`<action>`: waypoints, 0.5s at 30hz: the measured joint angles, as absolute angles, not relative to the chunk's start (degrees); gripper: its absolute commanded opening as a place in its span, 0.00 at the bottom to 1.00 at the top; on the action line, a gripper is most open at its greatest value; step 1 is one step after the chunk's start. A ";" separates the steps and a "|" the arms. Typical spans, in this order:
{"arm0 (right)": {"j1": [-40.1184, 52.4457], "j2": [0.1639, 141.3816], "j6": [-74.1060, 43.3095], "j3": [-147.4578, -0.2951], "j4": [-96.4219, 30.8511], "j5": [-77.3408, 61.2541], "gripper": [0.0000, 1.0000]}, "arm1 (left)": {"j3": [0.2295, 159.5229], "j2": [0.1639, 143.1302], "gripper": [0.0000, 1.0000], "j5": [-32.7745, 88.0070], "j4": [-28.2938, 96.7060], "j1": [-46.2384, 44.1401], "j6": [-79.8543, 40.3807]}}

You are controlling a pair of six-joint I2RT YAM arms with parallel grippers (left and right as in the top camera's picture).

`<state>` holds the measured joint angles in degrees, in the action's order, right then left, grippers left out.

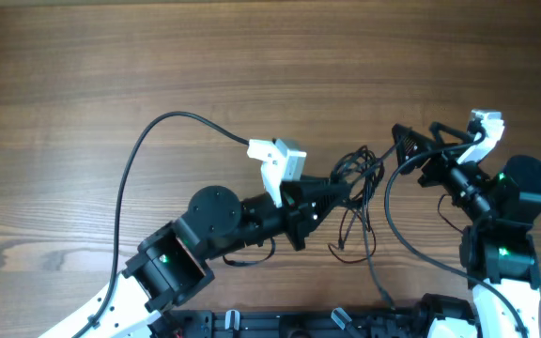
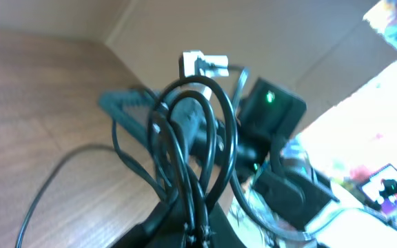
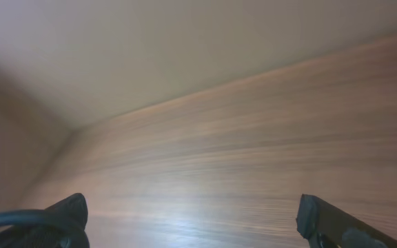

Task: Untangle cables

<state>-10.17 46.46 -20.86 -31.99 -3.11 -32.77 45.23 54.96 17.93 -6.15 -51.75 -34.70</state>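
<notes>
The cables (image 1: 357, 180) are a small knot of thin black cords between the two arms, with loose strands trailing toward the front (image 1: 347, 246). My left gripper (image 1: 325, 199) is shut on the knot's left side. In the left wrist view the cords (image 2: 185, 138) rise in loops out of the closed jaws (image 2: 197, 233). My right gripper (image 1: 409, 148) is just right of the knot and open. In the right wrist view its fingertips (image 3: 191, 213) stand wide apart with only bare wood between them; no thin cords show there.
The wooden table (image 1: 158, 56) stretches far and left. A thicker black arm cable (image 1: 148, 141) arcs from the left wrist camera (image 1: 280, 160) to the front left. Another thick cable (image 1: 388, 221) curves from the right arm to the front edge.
</notes>
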 measured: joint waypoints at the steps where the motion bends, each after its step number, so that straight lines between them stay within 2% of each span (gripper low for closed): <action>1: -10.11 47.53 -20.78 -31.99 -3.14 -29.82 1.00 | 45.21 55.00 0.04 18.76 -4.97 -51.75 -34.68; 9: -9.96 48.82 -17.41 -31.99 -2.44 -17.91 1.00 | 45.23 51.68 0.04 19.68 1.10 -51.70 -32.03; 15: -9.96 48.86 -16.38 -31.99 -2.44 -15.00 1.00 | 45.21 45.74 0.04 17.82 6.20 -51.70 -28.60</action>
